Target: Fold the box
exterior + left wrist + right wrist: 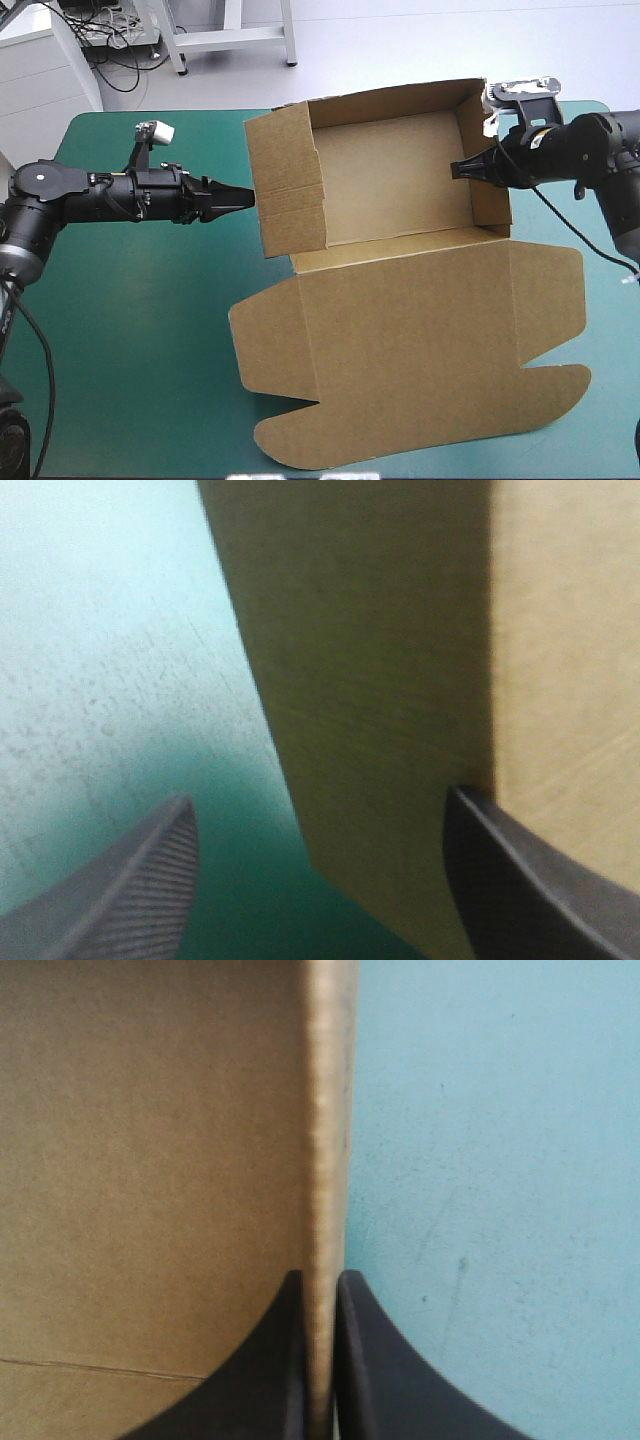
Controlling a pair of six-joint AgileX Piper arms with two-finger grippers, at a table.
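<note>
The brown box stands as an open tray at the table's middle back, its walls raised. Its lid lies flat toward the front edge. My left gripper is level at the tray's left wall. In the left wrist view this gripper is open, with the wall's edge between the fingers. My right gripper reaches in over the right wall. In the right wrist view it is shut on that wall's upper edge, one finger inside the tray, one outside.
Bare teal-green cover lies left of the box under my left arm. A narrower strip shows at the table's right edge. The flat lid's rounded tabs reach close to the front edge.
</note>
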